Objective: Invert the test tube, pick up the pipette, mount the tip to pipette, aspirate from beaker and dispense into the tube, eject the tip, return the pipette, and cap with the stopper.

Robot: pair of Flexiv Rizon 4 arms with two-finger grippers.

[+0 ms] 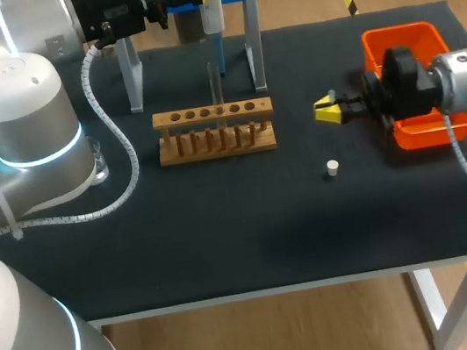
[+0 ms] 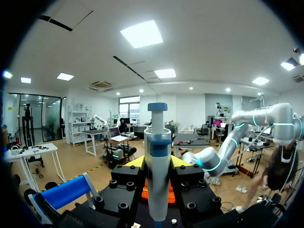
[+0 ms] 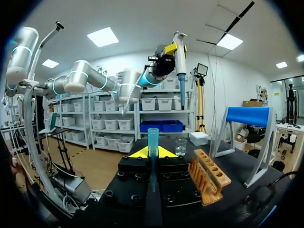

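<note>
While the left pincer (image 2: 157,166) grips the pipette (image 2: 156,137) high behind the rack (image 1: 215,129), the right pincer (image 3: 152,154) clamps the tip (image 3: 153,137); misaligned mounting could bend or drop it.

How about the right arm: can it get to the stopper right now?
Reach it, probably yes: the stopper lies in the open on the mat close to the right end effector, nothing between them. Grasping it, likely no: that end effector looks shut on a blue pipette tip.
</note>
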